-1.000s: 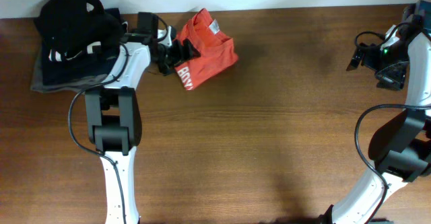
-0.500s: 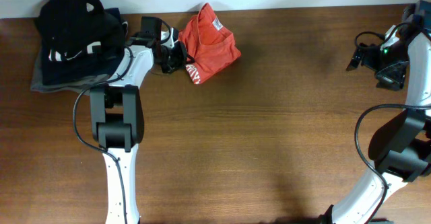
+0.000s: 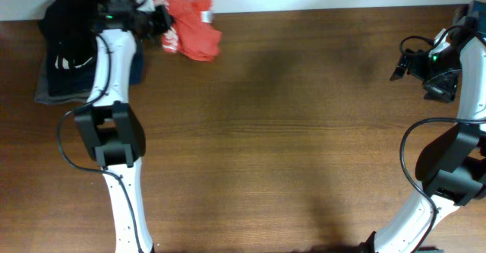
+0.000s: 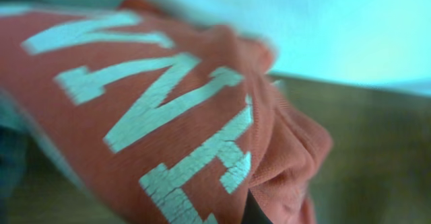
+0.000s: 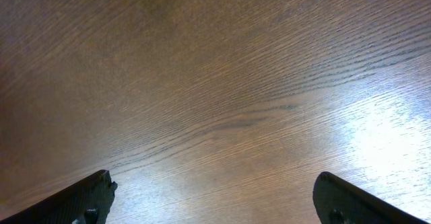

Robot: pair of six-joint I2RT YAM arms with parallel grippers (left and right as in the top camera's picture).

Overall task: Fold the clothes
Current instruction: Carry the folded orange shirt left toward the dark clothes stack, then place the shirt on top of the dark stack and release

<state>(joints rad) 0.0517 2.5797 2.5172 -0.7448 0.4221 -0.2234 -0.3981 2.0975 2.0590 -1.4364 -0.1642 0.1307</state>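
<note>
My left claw (image 3: 161, 25) is pinched shut on a fold of the orange-red T-shirt (image 3: 194, 34). The shirt hangs from it as a compact bundle at the far-left edge of the tabletop (image 3: 288, 131), just beside the stack of dark folded garments (image 3: 68, 59). In the left wrist view the cloth fills the left and middle of the picture, with its white lettering (image 4: 168, 123) right against the lens, so I cannot see the fingers there.

My right claw (image 5: 215, 204) is spread wide with nothing in it, parked over bare wood well away on the right.

I judge the folding itself is about done and I am in the putting-away step. Next I need to bring the bundle over the stack and lower it flat so the folds don't spill open. Only then should I release, drawing the claw out sideways without dragging the cloth.
</note>
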